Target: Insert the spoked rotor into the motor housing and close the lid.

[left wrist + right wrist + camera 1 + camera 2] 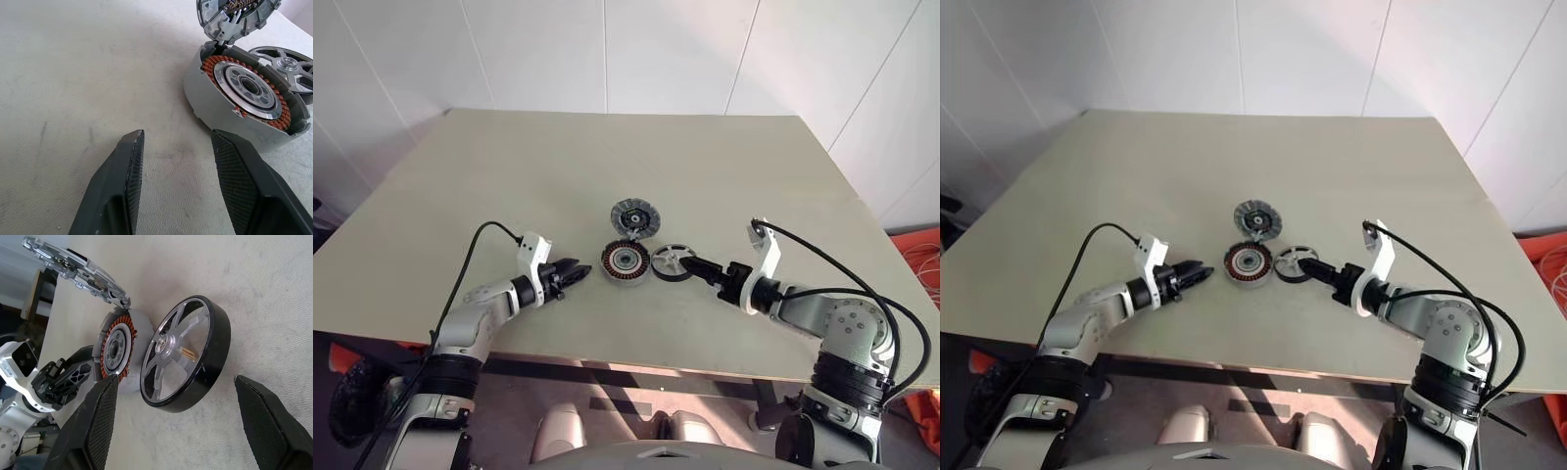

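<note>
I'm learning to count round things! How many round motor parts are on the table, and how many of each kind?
Black spoked rotor: 1
Motor housing with copper-red windings: 1
Grey lid, tilted open behind the housing: 1
Total: 3

Motor housing (247,93): far rim at 1 o'clock hidden behind hinged lid (234,17). Lid cut off by upper edge of left wrist view; blue mark not discernible. Spoked rotor (288,68): cut off at 3 o'clock by that view's edge, near side hidden behind housing wall. In right wrist view, housing partly covered by rotor (188,355).
</note>
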Available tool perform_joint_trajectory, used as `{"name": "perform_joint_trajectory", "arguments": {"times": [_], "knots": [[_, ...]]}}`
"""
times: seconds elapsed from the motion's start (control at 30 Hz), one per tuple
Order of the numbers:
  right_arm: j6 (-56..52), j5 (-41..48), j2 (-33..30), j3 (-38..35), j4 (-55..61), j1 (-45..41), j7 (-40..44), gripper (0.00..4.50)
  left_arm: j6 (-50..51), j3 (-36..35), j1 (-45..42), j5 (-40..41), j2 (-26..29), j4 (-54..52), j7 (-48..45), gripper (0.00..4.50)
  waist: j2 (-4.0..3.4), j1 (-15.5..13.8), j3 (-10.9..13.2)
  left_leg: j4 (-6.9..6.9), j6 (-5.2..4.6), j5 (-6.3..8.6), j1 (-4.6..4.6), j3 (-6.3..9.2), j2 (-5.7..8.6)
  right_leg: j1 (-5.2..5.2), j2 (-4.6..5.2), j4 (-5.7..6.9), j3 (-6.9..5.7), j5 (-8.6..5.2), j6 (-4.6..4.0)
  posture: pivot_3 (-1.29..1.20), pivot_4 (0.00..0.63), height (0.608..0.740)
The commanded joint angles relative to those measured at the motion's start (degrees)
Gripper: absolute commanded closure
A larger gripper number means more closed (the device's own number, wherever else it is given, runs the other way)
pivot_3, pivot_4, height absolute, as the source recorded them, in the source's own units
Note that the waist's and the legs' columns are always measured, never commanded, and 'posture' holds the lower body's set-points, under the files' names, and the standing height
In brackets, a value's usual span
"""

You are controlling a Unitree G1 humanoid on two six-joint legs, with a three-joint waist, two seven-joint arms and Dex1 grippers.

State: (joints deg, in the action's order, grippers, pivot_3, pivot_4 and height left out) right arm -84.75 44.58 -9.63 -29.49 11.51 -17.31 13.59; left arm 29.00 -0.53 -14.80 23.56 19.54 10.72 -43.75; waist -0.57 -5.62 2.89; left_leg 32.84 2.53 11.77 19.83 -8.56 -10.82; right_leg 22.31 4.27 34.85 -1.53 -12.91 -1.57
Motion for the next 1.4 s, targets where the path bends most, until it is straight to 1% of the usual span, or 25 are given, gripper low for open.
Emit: {"name": "perform_joint_trajectory", "arguments": {"times": [0.03, 0.07, 0.17, 0.2, 0.23, 0.37, 0.4, 0.57, 0.73, 0.87, 0.93, 1.17, 1.4], "knots": [[2.3, 0.0, 1.2, 1.2, -0.9, -1.6, -0.4, 0.22, -0.4, -0.7, -0.4, 0.0, 0.6, -1.5, -0.1, 2.2, 0.0, 0.0, 0.0, 0.0, 0.0, 0.0, 0.0, 0.0, 0.0, 0.0, 0.0, 0.0, 0.0, 0.0, 0.0, 0.0, 0.0, 0.74], [2.6, -0.2, 1.5, 1.5, -1.3, -1.8, -0.7, 0.22, -0.4, -0.8, -0.4, 0.0, 0.7, -1.5, 0.0, 2.2, 0.0, 0.0, 0.0, 0.0, 0.0, 0.0, 0.0, 0.0, 0.0, 0.0, 0.0, 0.0, 0.0, 0.0, 0.0, 0.0, 0.0, 0.74], [3.4, -0.3, 1.6, 1.7, -2.1, -1.9, -1.0, 0.83, -0.4, -1.0, -0.3, 0.1, 0.8, -1.6, 0.1, 2.2, 0.0, 0.0, 0.0, 0.0, 0.0, 0.0, 0.0, 0.0, 0.0, 0.0, 0.0, 0.0, 0.0, 0.0, 0.01, 0.0, 0.0, 0.74], [3.7, -0.3, 1.4, 1.8, -2.4, -1.9, -0.9, 1.1, -0.5, -1.0, -0.4, 0.1, 0.9, -1.5, 0.1, 2.2, 0.0, 0.0, 0.0, 0.0, 0.01, 0.0, 0.0, 0.0, 0.0, 0.0, 0.0, 0.0, 0.0, -0.01, 0.01, 0.0, 0.0, 0.74], [3.9, -0.3, 1.2, 2.0, -2.6, -1.9, -0.8, 1.51, -0.5, -1.0, -0.4, 0.0, 0.9, -1.5, 0.1, 2.2, 0.0, 0.0, 0.0, 0.0, 0.01, 0.0, -0.01, 0.0, 0.0, 0.0, 0.0, 0.0, 0.0, 0.0, -0.01, 0.0, 0.0, 0.74], [4.6, -0.1, 0.4, 2.0, -3.0, -2.0, -0.6, 2.94, -0.6, -1.0, -0.6, 0.0, 0.8, -1.3, 0.1, 2.2, 0.0, 0.0, 0.0, -0.01, 0.0, 0.0, 0.01, 0.0, 0.0, 0.0, 0.0, 0.0, 0.0, 0.04, -0.07, 0.0, 0.0, 0.74], [4.8, 0.0, 0.2, 2.0, -3.1, -1.9, -0.6, 3.22, -0.6, -1.0, -0.6, 0.0, 0.8, -1.2, 0.1, 2.2, 0.0, 0.1, 0.0, -0.01, 0.01, 0.0, 0.01, 0.0, 0.0, 0.0, 0.0, 0.0, 0.0, 0.06, -0.1, 0.0, 0.0, 0.74], [5.2, 0.5, -0.8, 0.9, -3.7, -1.7, -0.7, 3.22, -0.8, -0.8, -1.0, -0.1, 0.7, -0.7, -0.1, 2.2, 0.0, 0.0, 0.0, -0.01, 0.02, -0.01, -0.06, 0.0, 0.02, -0.02, 0.01, 0.0, 0.0, -0.01, 0.02, 0.0, 0.0, 0.74], [4.9, 3.3, 0.3, -5.9, -6.3, -3.5, -2.7, 3.22, -0.9, -0.7, -1.1, -0.1, 0.7, -0.5, -0.3, 2.2, 0.0, 0.0, 0.0, -0.02, 0.01, -0.01, -0.04, 0.0, 0.01, 0.0, 0.0, -0.01, 0.0, 0.1, -0.16, 0.0, 0.0, 0.74], [4.1, 5.3, -0.9, -11.2, -8.9, -4.6, -3.1, 3.22, -0.9, -0.7, -1.0, -0.1, 0.8, -0.4, -0.5, 2.2, 0.0, 0.0, 0.0, -0.02, 0.01, -0.01, -0.04, 0.0, 0.01, 0.03, 0.0, -0.01, 0.0, 0.15, -0.25, 0.0, 0.0, 0.74], [3.9, 5.8, -1.8, -12.3, -9.6, -4.8, -3.1, 3.22, -0.9, -0.7, -1.0, -0.1, 0.9, -0.3, -0.5, 2.2, 0.0, 0.0, 0.0, -0.02, 0.01, -0.01, -0.04, 0.0, 0.02, 0.03, 0.0, -0.01, 0.0, 0.15, -0.25, 0.0, 0.0, 0.74], [4.1, 4.3, -2.7, -7.2, -8.2, -3.0, -2.6, 3.22, -1.1, -0.6, -1.4, -0.2, 0.8, 0.2, -0.6, 2.2, 0.0, 0.1, 0.0, -0.05, 0.02, -0.01, -0.01, -0.01, 0.0, 0.01, 0.0, -0.01, 0.0, 0.08, -0.13, 0.0, 0.0, 0.74], [4.0, 5.1, -2.5, -6.2, -8.0, -2.5, -3.1, 3.22, -1.1, -0.8, -1.1, -0.2, 1.1, 0.0, -0.5, 2.2, 0.0, 0.0, 0.0, -0.05, 0.02, -0.01, 0.03, -0.01, 0.01, 0.04, 0.0, -0.04, -0.01, 0.17, -0.29, 0.0, 0.0, 0.74]]}}
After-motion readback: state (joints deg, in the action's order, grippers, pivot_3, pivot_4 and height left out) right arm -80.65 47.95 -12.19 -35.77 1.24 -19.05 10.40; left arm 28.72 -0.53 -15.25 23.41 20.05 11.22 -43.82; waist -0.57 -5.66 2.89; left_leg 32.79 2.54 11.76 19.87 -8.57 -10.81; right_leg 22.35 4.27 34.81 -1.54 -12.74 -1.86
